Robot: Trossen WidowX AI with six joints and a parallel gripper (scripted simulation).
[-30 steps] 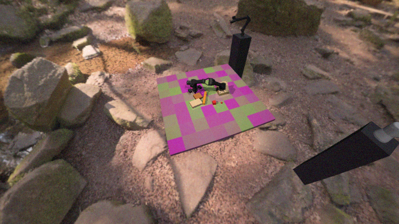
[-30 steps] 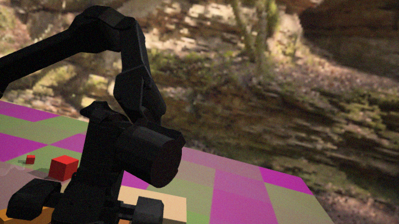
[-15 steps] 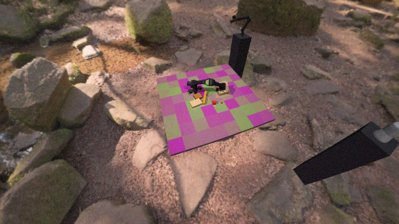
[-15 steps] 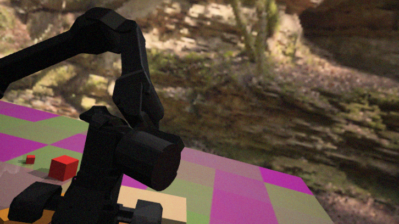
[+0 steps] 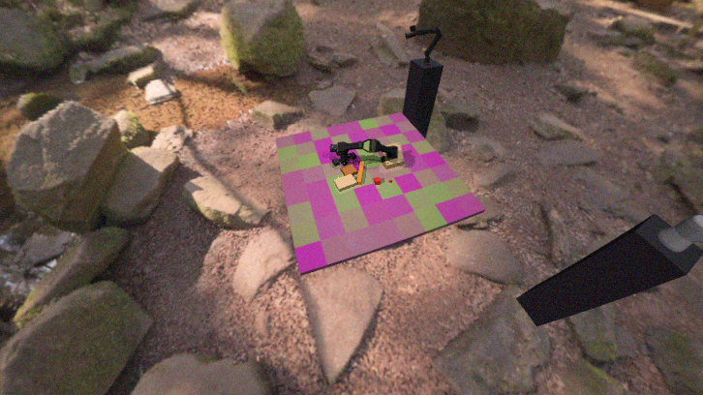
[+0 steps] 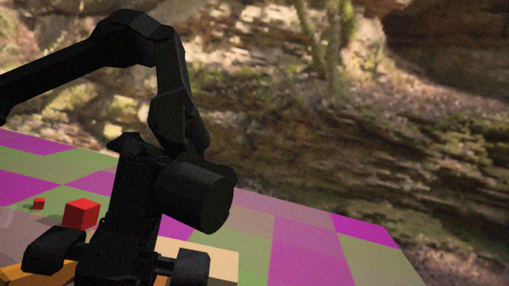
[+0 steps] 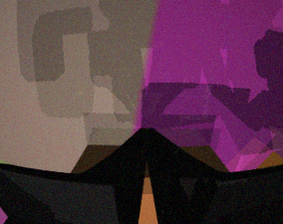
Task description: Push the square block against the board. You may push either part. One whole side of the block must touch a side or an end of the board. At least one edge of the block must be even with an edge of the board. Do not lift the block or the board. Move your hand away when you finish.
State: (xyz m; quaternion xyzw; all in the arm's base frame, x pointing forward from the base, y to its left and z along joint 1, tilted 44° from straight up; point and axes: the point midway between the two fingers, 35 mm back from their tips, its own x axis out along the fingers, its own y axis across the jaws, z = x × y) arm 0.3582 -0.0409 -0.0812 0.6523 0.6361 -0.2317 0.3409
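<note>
A squarish orange-brown block (image 5: 348,169) (image 6: 161,280) (image 7: 147,210) lies flat on the mat. A long orange board (image 5: 360,173) (image 6: 41,275) stands close to its right in the top view; I cannot tell whether they touch. My gripper (image 5: 343,163) (image 7: 145,134) is shut and holds nothing. It is low at the block's far side in the top view. In the wrist view its fingers cover part of the block, whose dark side shows on both sides of them. Contact is unclear. In the exterior view the fingertips are below the frame.
A cream block (image 5: 345,182) (image 6: 225,263) lies just in front of the orange-brown one. A red cube (image 5: 377,180) (image 6: 80,214) and a tiny red cube (image 5: 390,181) (image 6: 38,203) are right of the board in the top view. A tan piece (image 5: 393,163) is by the arm's base.
</note>
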